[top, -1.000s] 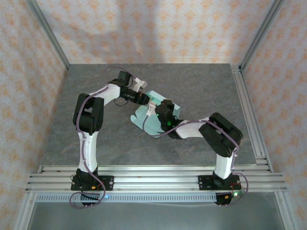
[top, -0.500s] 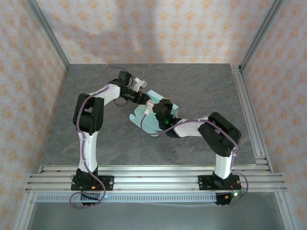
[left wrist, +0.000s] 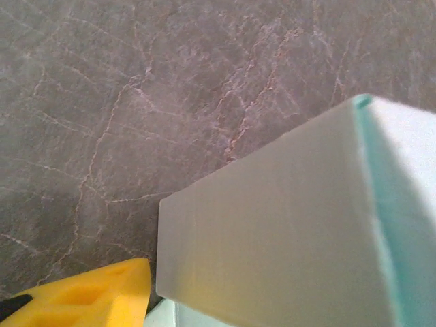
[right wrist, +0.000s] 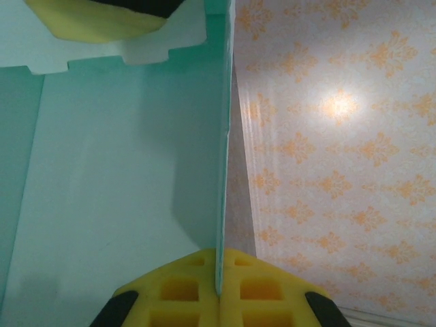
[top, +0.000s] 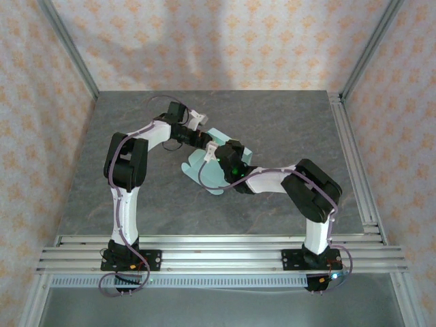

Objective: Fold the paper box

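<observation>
**Box pulled slightly toward 9 o'clock while one wall stayed pinched**

During the last second the paper box (top: 203,174) moved a little toward 9 o'clock on the table (top: 149,199), and the right gripper (top: 215,154) moved together with it. The box lay near the middle of the table, a bit to the 12 o'clock side, between the two wrists. It was not yet a finished box. In the top view part of the card stood raised and another part was still spread flat toward 7 o'clock.

The right gripper (right wrist: 219,289) was pressed together on the thin edge of one upright wall of the paper box (right wrist: 116,177). Its two yellow pads (right wrist: 180,296) sat on either side of the card.

The left gripper (top: 202,141) was at the 11 o'clock side of the box, very close to it, and had hardly moved. In its own wrist view one yellow finger (left wrist: 88,294) showed at the 7 o'clock corner, just beside a pale raised wall of the paper box (left wrist: 286,231). Its jaws were partly spread, not closed on the card.

In my judgement the shift was a small correction to bring the raised wall against the left fingers. The folding seemed to be about half done. The thin card could bend or slip if it was pushed too hard.
</observation>
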Motion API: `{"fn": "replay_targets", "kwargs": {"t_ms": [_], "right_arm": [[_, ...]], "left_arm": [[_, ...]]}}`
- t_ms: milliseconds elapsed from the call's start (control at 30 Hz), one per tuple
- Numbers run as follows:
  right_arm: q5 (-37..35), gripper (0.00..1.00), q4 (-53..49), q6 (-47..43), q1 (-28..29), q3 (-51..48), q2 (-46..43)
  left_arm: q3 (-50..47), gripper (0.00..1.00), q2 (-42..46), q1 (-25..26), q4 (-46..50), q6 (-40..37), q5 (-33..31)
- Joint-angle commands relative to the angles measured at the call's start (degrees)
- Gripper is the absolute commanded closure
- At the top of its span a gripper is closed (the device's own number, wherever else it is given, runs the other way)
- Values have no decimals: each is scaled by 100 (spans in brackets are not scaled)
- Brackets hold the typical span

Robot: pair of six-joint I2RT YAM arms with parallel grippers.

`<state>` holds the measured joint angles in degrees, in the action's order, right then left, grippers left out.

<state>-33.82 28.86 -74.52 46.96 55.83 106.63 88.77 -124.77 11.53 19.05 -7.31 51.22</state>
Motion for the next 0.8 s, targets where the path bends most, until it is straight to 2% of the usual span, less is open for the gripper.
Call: {"fn": "replay_targets", "kwargs": {"t_ms": [0,333,367,400,500,533,700,767], "right_arm": [[123,100,-315,205,59,180,56],[147,100,-436,359,81,222,33],[149,100,-434,359,90,226,36],[148,100,-434,359,94,226,49],[144,100,-419,335,103,226,68],[131,100,-404,325,103,230,82],[116,100,-402,366,103,235,95],[146,97,-416,416,103,235,81]], "left_arm": [[-106,45,208,32,-318,114,-262],[-380,58,373,91,-732,415,-368],[-432,61,399,103,-795,440,-406],[-461,68,420,120,-833,441,-438],[-548,73,483,170,-890,467,-674],[-600,79,511,185,-940,471,-725],[-813,84,707,201,-1101,452,-985],[-843,86,767,225,-1056,370,-1115]]}}
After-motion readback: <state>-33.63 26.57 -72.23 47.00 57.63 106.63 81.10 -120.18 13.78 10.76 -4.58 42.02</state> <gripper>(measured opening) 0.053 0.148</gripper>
